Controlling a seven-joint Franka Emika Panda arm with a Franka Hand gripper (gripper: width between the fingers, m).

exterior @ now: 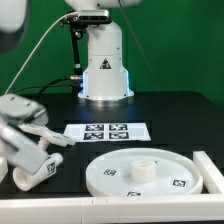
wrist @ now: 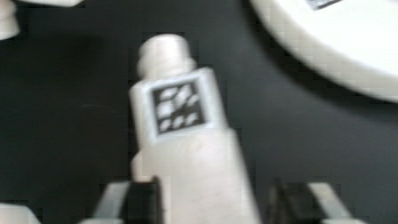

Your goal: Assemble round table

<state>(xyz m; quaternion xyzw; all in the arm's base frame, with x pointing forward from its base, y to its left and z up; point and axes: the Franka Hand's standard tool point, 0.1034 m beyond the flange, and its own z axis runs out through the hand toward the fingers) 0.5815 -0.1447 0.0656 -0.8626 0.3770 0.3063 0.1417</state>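
The short white leg (wrist: 182,120) carries a black-and-white tag and runs lengthwise between my fingers (wrist: 125,203). My gripper (wrist: 214,206) is closing on its lower part. In the exterior view the gripper (exterior: 36,160) hangs low over the black table at the exterior view's left, with the tagged leg (exterior: 40,173) under it. The large rimmed round disc (exterior: 150,172) with its central hub lies flat at the front, to the exterior view's right of the gripper. Its rim (wrist: 338,45) shows in a corner of the wrist view. The foot piece cannot be made out.
The marker board (exterior: 105,131) lies flat behind the disc. The robot's white base (exterior: 105,65) stands at the back centre. A white block (exterior: 212,170) sits at the exterior view's right edge beside the disc. A bit of another white part (wrist: 11,18) shows in the wrist view.
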